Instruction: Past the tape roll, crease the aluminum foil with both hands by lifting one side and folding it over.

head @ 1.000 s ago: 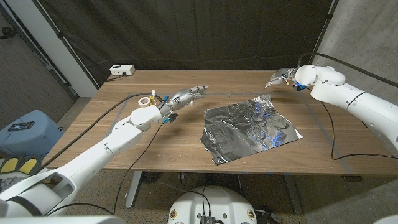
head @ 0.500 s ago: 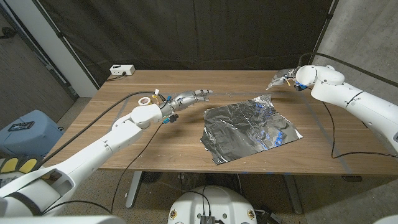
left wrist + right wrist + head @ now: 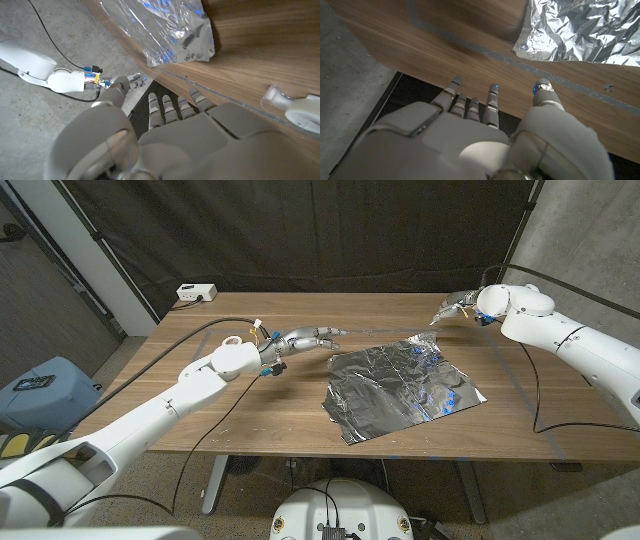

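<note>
Plainly, the brown wooden table (image 3: pixel 250 405) carries the crinkled silver aluminum foil sheet (image 3: pixel 400 388), light, floppy and easily torn, best pinched at a far corner, while the left robot hand (image 3: pixel 302 338) and right robot hand (image 3: pixel 450 307) hover open nearby, beyond the small white tape roll (image 3: pixel 233 340).

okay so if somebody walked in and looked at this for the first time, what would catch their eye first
Probably the crinkled sheet of aluminum foil, shining with blue glints on the right half of the wooden table. Next, the two white arms: the left hand reaches toward the foil's far left corner, and the right hand hangs past its far edge.
</note>
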Robot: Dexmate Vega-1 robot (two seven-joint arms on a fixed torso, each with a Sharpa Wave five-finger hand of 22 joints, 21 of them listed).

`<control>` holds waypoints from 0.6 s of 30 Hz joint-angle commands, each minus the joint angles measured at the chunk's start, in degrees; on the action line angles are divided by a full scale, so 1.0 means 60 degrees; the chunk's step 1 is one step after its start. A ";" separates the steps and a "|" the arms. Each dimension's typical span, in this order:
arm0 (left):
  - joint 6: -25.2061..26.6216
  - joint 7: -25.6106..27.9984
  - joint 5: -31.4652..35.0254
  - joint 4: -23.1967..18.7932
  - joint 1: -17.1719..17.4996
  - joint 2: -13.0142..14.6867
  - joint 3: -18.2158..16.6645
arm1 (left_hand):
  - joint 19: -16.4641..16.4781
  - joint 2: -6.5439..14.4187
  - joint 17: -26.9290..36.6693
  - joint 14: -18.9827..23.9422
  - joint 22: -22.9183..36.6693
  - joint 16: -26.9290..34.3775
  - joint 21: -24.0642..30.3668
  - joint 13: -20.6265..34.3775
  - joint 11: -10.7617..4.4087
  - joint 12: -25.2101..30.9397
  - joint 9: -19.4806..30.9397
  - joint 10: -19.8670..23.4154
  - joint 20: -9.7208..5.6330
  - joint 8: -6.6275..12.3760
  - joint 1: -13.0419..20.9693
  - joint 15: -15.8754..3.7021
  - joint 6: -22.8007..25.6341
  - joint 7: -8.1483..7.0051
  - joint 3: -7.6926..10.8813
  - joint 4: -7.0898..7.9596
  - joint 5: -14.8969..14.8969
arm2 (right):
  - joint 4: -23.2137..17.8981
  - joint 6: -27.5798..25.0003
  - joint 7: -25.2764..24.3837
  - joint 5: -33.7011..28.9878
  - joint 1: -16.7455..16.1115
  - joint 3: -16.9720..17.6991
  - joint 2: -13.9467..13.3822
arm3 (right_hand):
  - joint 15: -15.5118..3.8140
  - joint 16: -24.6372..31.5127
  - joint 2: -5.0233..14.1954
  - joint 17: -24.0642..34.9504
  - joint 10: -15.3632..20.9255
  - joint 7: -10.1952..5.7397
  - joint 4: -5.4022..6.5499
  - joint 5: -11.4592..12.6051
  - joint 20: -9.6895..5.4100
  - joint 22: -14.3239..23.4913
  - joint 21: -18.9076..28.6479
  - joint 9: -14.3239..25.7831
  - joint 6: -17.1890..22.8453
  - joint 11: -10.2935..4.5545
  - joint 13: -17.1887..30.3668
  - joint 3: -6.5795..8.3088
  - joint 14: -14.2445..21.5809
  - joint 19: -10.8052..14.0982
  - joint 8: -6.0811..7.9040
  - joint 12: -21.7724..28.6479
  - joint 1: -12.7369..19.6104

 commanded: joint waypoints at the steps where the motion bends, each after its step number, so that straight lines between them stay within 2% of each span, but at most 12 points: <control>1: -0.0459 -0.0004 0.1574 -0.0109 -0.0454 0.0231 0.0264 | -0.0102 0.0116 0.0061 -0.0130 0.0056 0.0020 -0.0014 0.0044 0.0042 -0.0010 0.0056 -0.0044 -0.0001 -0.0030 -0.0302 0.0040 0.0137 -0.0097 -0.0202 0.0179 -0.0023 | 0.0020 -0.0023 -0.0112 0.0023 -0.0031 0.0138 0.0016 | 0.0041 0.0014 -0.0039 0.0015 -0.0120 0.0010 0.0002 0.0080 0.0035 0.0029 0.0010 0.0046 -0.0065 0.0051 0.0027 -0.0062 -0.0058 -0.0041 -0.0068 0.0026 0.0033; 3: -0.0501 -0.0007 0.1723 -0.0114 -0.0488 0.0236 0.0285 | -0.0157 0.0255 0.0099 -0.0190 0.0066 0.0042 -0.0010 0.0050 0.0089 -0.0023 0.0059 -0.0063 0.0025 -0.0064 -0.0568 0.0115 0.0170 -0.0105 -0.0347 0.0388 -0.0027 | -0.0016 -0.0056 -0.0140 0.0025 -0.0057 0.0155 0.0001 | 0.0045 0.0016 -0.0040 0.0016 -0.0127 0.0002 0.0009 0.0080 0.0038 0.0029 0.0011 0.0046 -0.0071 0.0055 0.0027 -0.0067 -0.0064 -0.0046 -0.0072 0.0029 0.0029; 7: -0.0463 -0.0061 0.1963 -0.0189 -0.0534 0.0261 0.0327 | -0.0237 0.0370 0.0127 -0.0254 0.0074 0.0061 -0.0010 0.0054 0.0076 -0.0016 0.0059 -0.0025 0.0039 -0.0054 -0.0881 0.0168 0.0343 -0.0111 -0.0526 0.0594 -0.0024 | -0.0084 -0.0113 -0.0177 0.0040 -0.0110 0.0187 -0.0032 | 0.0051 0.0025 -0.0043 0.0021 -0.0176 -0.0019 0.0031 0.0082 0.0044 0.0030 0.0015 0.0046 -0.0098 0.0086 0.0026 -0.0085 -0.0076 -0.0057 -0.0088 0.0029 0.0011; 11: -0.0417 -0.0062 0.2231 -0.0280 -0.0557 0.0299 0.0364 | -0.0383 0.0405 0.0086 -0.0287 0.0079 0.0059 -0.0018 0.0048 0.0170 0.0074 0.0057 0.0262 -0.0029 0.0006 -0.1131 0.0163 0.0741 0.0039 -0.0714 0.0659 0.0001 | -0.0122 -0.0127 -0.0238 0.0069 -0.0168 0.0221 -0.0059 | 0.0048 0.0028 -0.0047 0.0024 -0.0213 -0.0034 0.0043 0.0083 0.0049 0.0030 0.0019 0.0046 -0.0118 0.0089 0.0025 -0.0096 -0.0090 -0.0060 -0.0098 0.0028 0.0001; 16: -0.0302 -0.0246 0.2544 -0.0346 -0.0668 0.0369 0.0460 | -0.0460 0.0441 0.0103 -0.0280 0.0081 0.0081 -0.0024 0.0044 0.0147 0.0103 0.0056 0.0377 -0.0073 0.0002 -0.1325 0.0176 0.0867 0.0017 -0.0806 0.0762 0.0002 | -0.0134 -0.0131 -0.0284 0.0100 -0.0199 0.0237 -0.0053 | 0.0064 0.0030 -0.0046 0.0029 -0.0292 -0.0089 0.0062 0.0087 0.0051 0.0030 0.0025 0.0047 -0.0170 0.0108 0.0024 -0.0113 -0.0123 -0.0065 -0.0121 0.0020 -0.0011; 18: -0.0232 -0.0378 0.2674 -0.0370 -0.0739 0.0401 0.0517 | -0.0569 0.0521 0.0130 -0.0295 0.0086 0.0097 -0.0037 0.0042 0.0167 0.0096 0.0056 0.0397 -0.0080 0.0015 -0.1550 0.0219 0.1032 -0.0020 -0.0886 0.0912 0.0002 | -0.0112 -0.0129 -0.0275 0.0078 -0.0175 0.0208 -0.0028 | 0.0081 0.0024 -0.0045 0.0030 -0.0308 -0.0095 0.0069 0.0089 0.0044 0.0031 0.0027 0.0047 -0.0193 0.0103 0.0023 -0.0119 -0.0152 -0.0068 -0.0130 0.0023 -0.0015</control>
